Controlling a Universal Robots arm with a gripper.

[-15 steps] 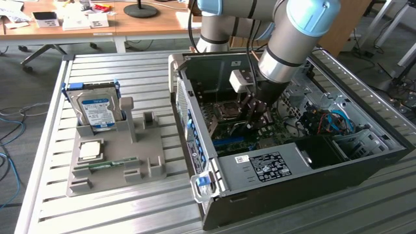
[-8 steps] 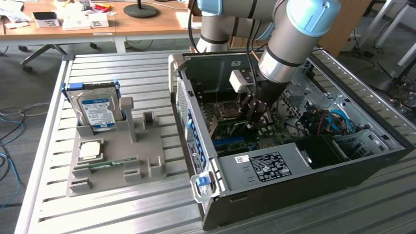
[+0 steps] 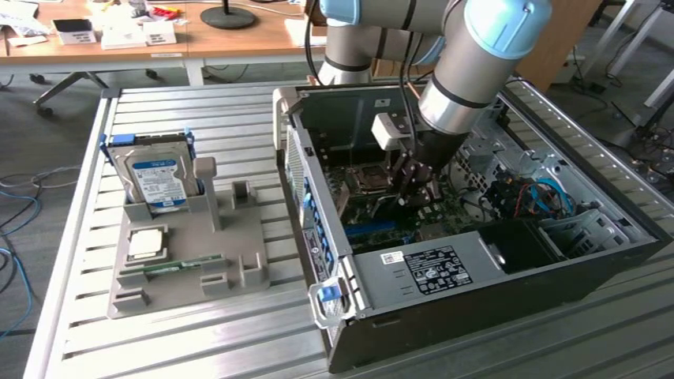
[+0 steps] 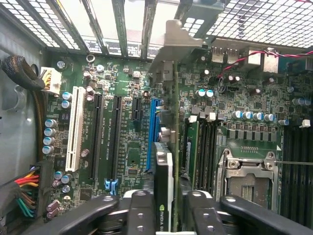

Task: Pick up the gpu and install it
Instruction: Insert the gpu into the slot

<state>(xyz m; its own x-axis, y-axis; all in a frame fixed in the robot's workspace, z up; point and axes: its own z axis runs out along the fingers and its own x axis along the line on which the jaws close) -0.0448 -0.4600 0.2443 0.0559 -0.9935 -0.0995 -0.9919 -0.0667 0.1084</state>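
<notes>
Pincer (image 4: 166,208) narrow, clamped on the gpu (image 4: 163,171), which stands on edge between its fingers inside the computer case (image 3: 474,268). The blue slot (image 4: 152,127) lies below the pincer, just beside the card's edge.

Risk: if the card is off the slot line, pressing could strain the connector. The card's metal bracket (image 4: 176,44), at the end far from the pincer, could snag the case's rear wall.

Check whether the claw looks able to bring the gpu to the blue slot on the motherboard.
Probably yes: the claw grips the gpu close by the blue slot, and no cable crosses that slot.
</notes>
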